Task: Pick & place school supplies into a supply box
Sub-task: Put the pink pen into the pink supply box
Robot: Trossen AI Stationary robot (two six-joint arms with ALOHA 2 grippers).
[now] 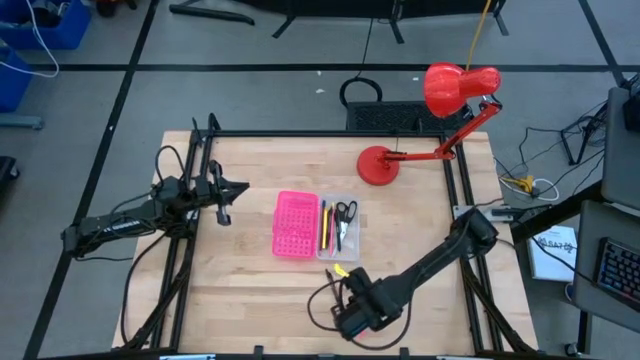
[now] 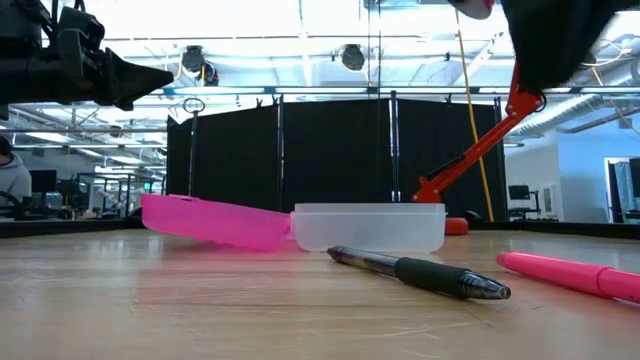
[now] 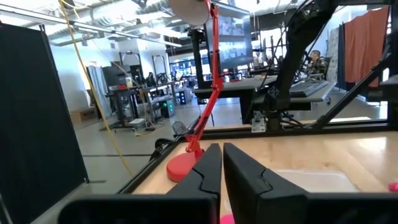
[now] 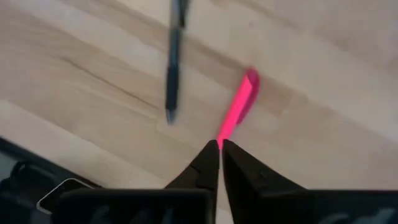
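Note:
The supply box lies open mid-table. Its pink grid half [image 1: 295,223] is on the left. Its clear half [image 1: 338,226] on the right holds black-handled scissors [image 1: 345,213] and a few pens [image 1: 324,226]. A black pen [image 2: 420,270] and a pink pen [image 2: 570,273] lie flat on the table near the front edge. They also show in the right wrist view as the black pen [image 4: 173,68] and the pink pen [image 4: 239,104]. My right gripper [image 4: 219,147] is shut, its tips over the pink pen's near end. My left gripper [image 3: 222,163] is shut and empty, held high at the table's left [image 1: 222,190]. My right gripper's shut fingertips [image 4: 211,152] are well above the pink pen's near end [image 4: 225,132], pointing nearly straight down. The pen lies flat on the table. The fingers do not touch it.
A red desk lamp stands with its base [image 1: 378,165] at the far right of the table, its head [image 1: 460,88] beyond the far edge. A small yellow thing [image 1: 340,270] shows just beyond my right gripper. Bare wood lies between the box and the left arm.

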